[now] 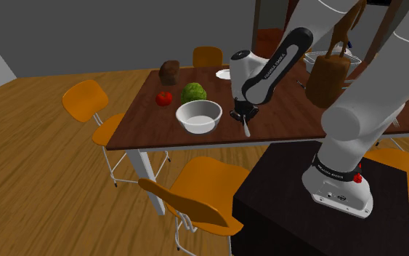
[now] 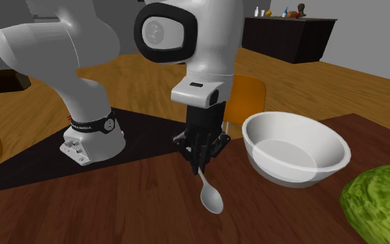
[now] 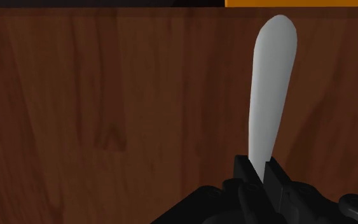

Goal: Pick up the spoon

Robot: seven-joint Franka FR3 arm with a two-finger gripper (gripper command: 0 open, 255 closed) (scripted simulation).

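Table [image 2: 96,208]: dark wood, slick-looking surface. It carries the white bowl [image 2: 290,177], which I use as reference for all positions below.

Arm [image 1: 268,69]: reaches out from the stand and comes down just beside the bowl, on the side of the bowl nearer the stand, without touching it.

Gripper [image 2: 201,165]: pointing down at the tabletop beside the bowl. Wrist view shows both fingers [image 3: 277,177] closed against the spoon's handle. Tool state is therefore clamped on the spoon, with nothing else between the fingers.

Spoon [image 2: 211,197]: pale, smooth. Held near its middle, by the neck, with the scoop end hanging below the gripper, near the bowl but apart from it. I cannot tell whether the scoop end is off the wood or resting on it.

Risks, as I judge them:
1. The grasp sits at the thin neck of a tapering handle. Little contact area, so the spoon may pivot or slide out under a quick lift.
2. Free length on both sides of the fingers. If I translate toward the bowl before rising, the scoop end could strike the bowl's wall and lever the handle loose.
3. If the scoop end is on the table, any sideways motion would drag it and twist the grip.

Note: lift straight up, slowly.
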